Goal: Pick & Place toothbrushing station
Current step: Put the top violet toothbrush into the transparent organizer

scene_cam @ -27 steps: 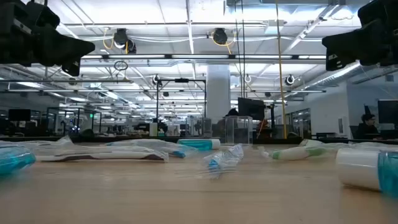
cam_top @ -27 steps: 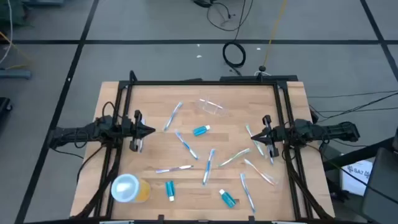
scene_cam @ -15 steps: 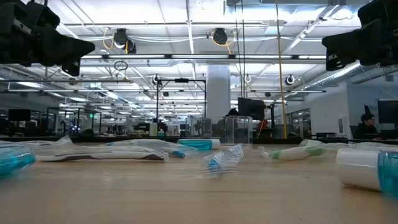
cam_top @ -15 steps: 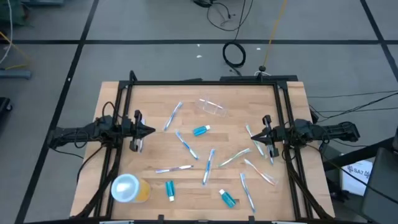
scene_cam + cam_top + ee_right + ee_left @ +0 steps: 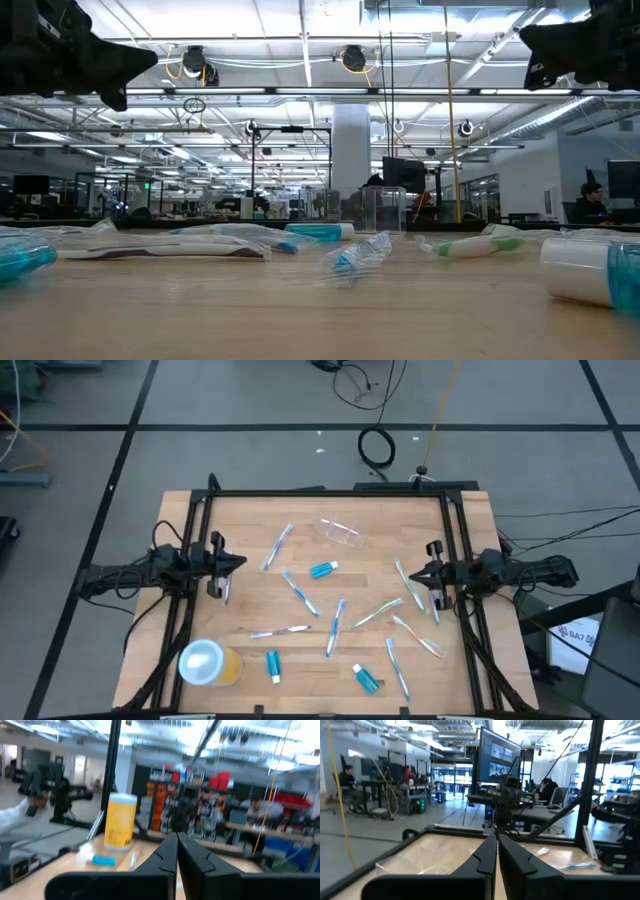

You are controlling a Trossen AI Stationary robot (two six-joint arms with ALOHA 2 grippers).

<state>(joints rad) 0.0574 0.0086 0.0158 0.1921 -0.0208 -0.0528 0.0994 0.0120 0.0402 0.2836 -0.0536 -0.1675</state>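
Note:
The small clear cup lies on its side on the wooden table toward the far edge. Several slim toothbrushes lie flat, scattered over the middle and right of the table. One teal tube lies at the centre, and two more near the front. My left gripper hovers shut above the table's left side. My right gripper hovers shut above the right side, over toothbrushes there. Both point level toward the middle and hold nothing.
A wider orange-yellow cup with a white lid stands at the near left corner. A black frame runs along the far edge and both sides of the table. Cables lie on the floor beyond.
Both grippers have risen a little above the table, still shut and level. Nothing on the table has moved.

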